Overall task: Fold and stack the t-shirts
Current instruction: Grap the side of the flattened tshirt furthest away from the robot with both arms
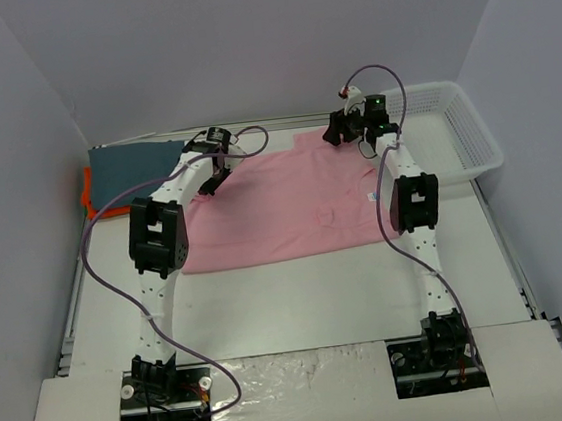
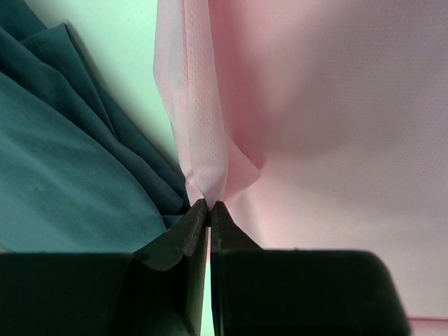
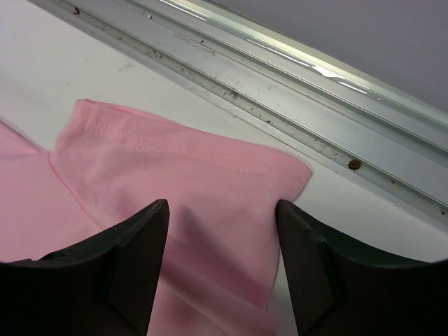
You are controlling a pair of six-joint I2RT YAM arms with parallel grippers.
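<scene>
The light pink t-shirt [image 1: 290,204] lies spread across the middle of the table. My left gripper [image 1: 214,182] is at its back left corner, shut on a pinched fold of pink cloth [image 2: 208,183]; the left gripper [image 2: 208,204] shows its jaws closed tight. At the shirt's back right, my right gripper [image 1: 338,130] is low over a pink sleeve [image 3: 189,168]. The right gripper [image 3: 222,210] is open, one finger over the sleeve and the other at its edge. A dark blue-grey t-shirt [image 1: 131,166] [image 2: 63,196] lies folded at the back left on top of an orange one [image 1: 89,202].
A white mesh basket [image 1: 459,136] stands at the back right. A metal rail [image 3: 280,77] runs along the table's far edge just beyond the sleeve. Grey walls enclose the table on three sides.
</scene>
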